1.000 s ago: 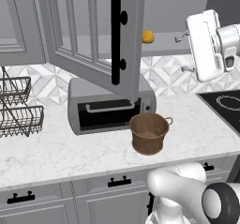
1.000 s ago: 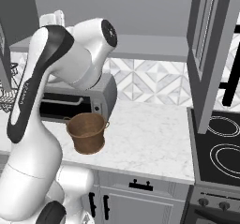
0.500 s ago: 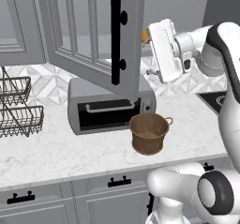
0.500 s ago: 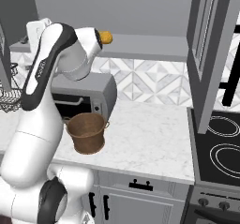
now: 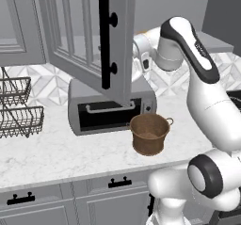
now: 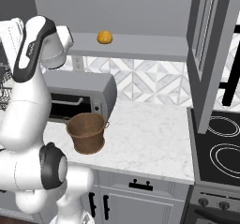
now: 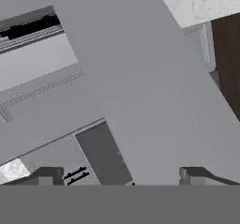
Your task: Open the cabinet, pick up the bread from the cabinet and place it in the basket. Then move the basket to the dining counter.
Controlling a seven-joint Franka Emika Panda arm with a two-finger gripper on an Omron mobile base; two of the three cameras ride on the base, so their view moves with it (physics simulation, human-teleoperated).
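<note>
Cabinet (image 5: 89, 36) with its door swung open toward the viewer, the long black bar handle (image 5: 104, 43) standing upright on the door's edge; in the right base view a second open door (image 6: 213, 54) hangs above the stovetop (image 6: 220, 155). The bread (image 6: 105, 37), a small yellow-orange lump, rests on the cabinet's bottom shelf (image 6: 140, 46), apart from the arm and up and to the right of the basket. The basket (image 5: 149, 133) stands upright on the marble counter (image 5: 56, 153), just in front of the toaster oven (image 5: 110, 108) and near its right end; the same basket (image 6: 86, 132) appears beside the oven's right corner in the right base view, with nothing visible inside it. Wire racks (image 5: 16, 108) stand on the counter well to the left of the oven. The arm (image 5: 197, 73) rises from the lower right and bends over the oven, its wrist passing behind the open door, above and slightly left of the basket. In the hand view the gripper (image 7: 119, 176) shows two dark fingertips (image 7: 47, 175) set wide apart with nothing between them, facing flat grey panels and a corner of marble (image 7: 206, 0).
</note>
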